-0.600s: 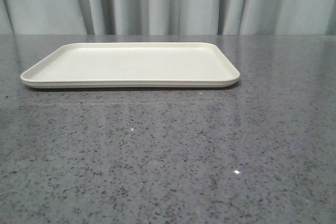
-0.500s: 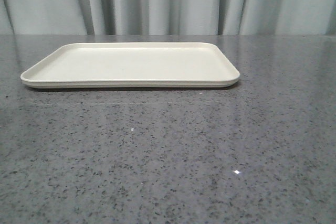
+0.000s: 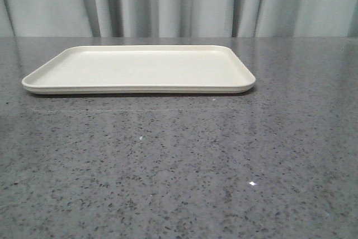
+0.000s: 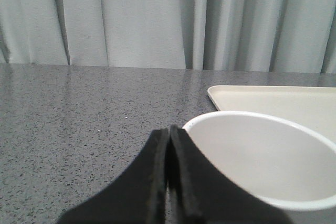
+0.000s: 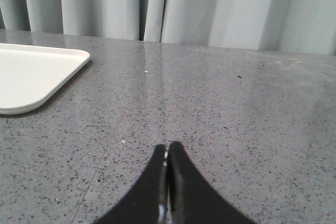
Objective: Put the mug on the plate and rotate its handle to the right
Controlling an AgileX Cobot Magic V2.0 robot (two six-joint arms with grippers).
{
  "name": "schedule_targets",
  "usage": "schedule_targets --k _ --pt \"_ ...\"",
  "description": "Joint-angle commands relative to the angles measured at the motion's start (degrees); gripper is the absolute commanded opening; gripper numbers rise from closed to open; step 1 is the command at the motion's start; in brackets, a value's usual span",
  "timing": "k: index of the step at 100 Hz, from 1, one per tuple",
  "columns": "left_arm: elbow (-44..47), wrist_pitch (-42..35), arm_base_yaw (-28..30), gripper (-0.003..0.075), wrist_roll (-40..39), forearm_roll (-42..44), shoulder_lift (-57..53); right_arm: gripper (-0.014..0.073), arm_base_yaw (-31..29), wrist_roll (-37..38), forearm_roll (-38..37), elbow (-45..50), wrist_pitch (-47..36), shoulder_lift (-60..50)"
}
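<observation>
Flat cream-white rectangular plate (image 3: 140, 70) sits bare at 12 o'clock on speckled grey stone table (image 3: 179, 166). White cylindrical mug (image 4: 262, 161) just beside left gripper (image 4: 169, 129). Left gripper and right gripper (image 5: 167, 146) both fully closed, gripping nothing.

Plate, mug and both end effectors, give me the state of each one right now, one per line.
plate: lying flat on the table, nothing on it.
mug: upright, looks empty inside, off the plate, close beside the left end effector; not held.
left end effector: shut, fingers pressed together, holding nothing.
right end effector: shut, holding nothing, over bare table.
</observation>
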Motion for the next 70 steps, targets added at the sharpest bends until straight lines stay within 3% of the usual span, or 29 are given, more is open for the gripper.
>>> schedule_targets --k 1,20,46,58,70 --pt "0.58 -4.63 -0.3 -0.002 -0.55 0.02 -1.67 -0.0064 -0.37 -0.1 -0.55 0.07 -4.97 -0.9" --pt "0.58 -4.63 -0.3 -0.002 -0.55 0.02 -1.67 -0.0064 -0.37 -0.1 -0.55 0.07 -4.97 -0.9" --pt "-2.73 -1.09 -0.3 -0.002 -0.55 -0.33 -1.67 -0.0064 -0.32 0.2 -0.36 -0.77 -11.94 -0.9" --pt "-8.27 5.71 -0.3 -0.002 -0.55 -1.52 -1.44 -0.0064 -0.32 0.34 1.28 -5.18 -5.28 -0.85" --pt "-15.78 12.21 -0.3 -0.002 -0.55 -2.84 0.83 -0.0064 -0.32 0.34 2.03 -12.83 6.39 -0.67"
